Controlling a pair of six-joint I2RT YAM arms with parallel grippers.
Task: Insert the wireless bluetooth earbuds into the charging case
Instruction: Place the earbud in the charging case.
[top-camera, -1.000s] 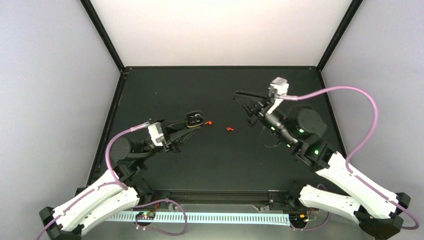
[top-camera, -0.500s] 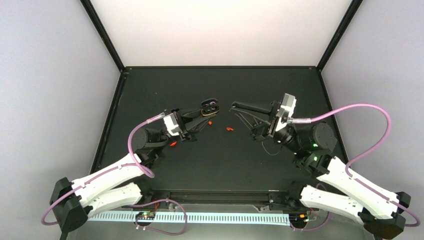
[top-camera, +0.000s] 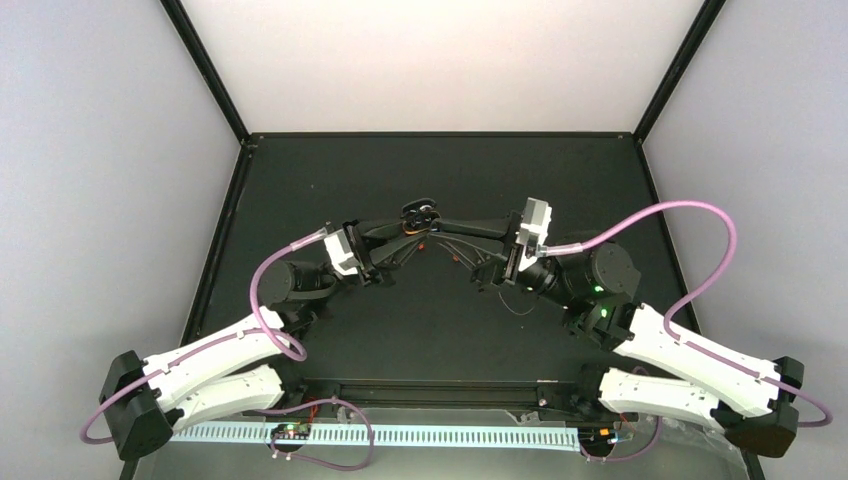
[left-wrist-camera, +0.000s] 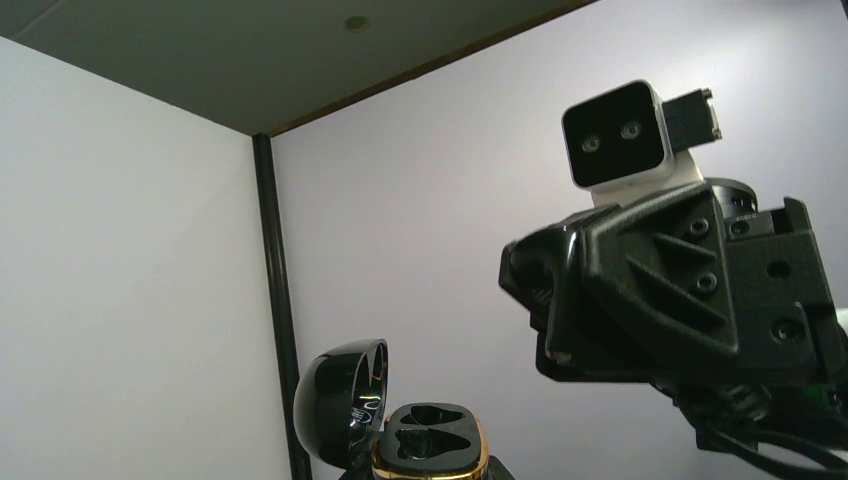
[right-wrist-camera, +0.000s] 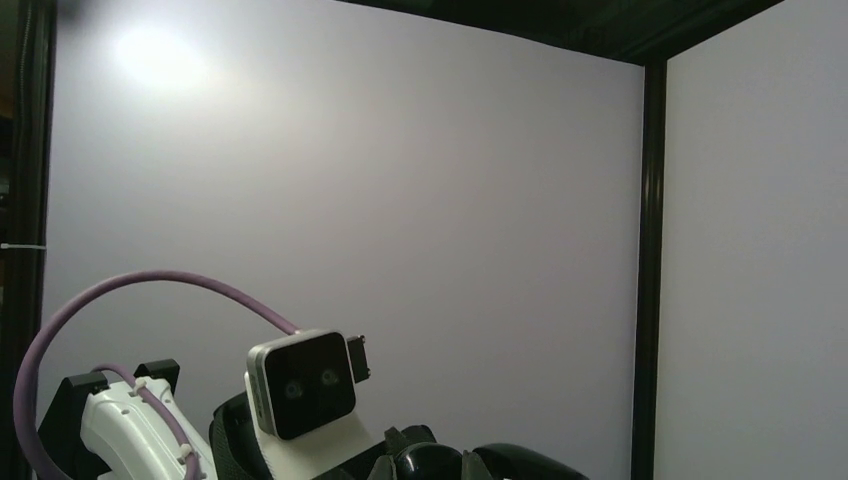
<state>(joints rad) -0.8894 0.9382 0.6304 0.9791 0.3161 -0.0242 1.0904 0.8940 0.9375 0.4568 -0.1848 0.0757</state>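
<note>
The charging case (top-camera: 420, 212) is glossy black with a gold-orange rim. My left gripper (top-camera: 408, 226) is shut on it and holds it above the table. In the left wrist view the case (left-wrist-camera: 432, 450) stands upright with its lid (left-wrist-camera: 338, 402) open and both sockets empty. Two tiny red earbuds (top-camera: 424, 244) (top-camera: 453, 256) lie on the black table below the grippers. My right gripper (top-camera: 440, 232) reaches in from the right with its jaws apart, and its tips meet the case. In the right wrist view its fingertips (right-wrist-camera: 386, 470) flank a rounded black piece of the case (right-wrist-camera: 428, 462).
The right arm's wrist camera and gripper body (left-wrist-camera: 680, 290) hang close in front of the case. The left wrist camera (right-wrist-camera: 300, 385) faces the right one. Black frame posts and pale walls enclose the black table (top-camera: 330, 180). A purple cable (top-camera: 690, 215) loops over the right arm.
Both arms moved to the table's middle. The left gripper lifted the case up and to the right. The right gripper swung left until its tips reached the case.
</note>
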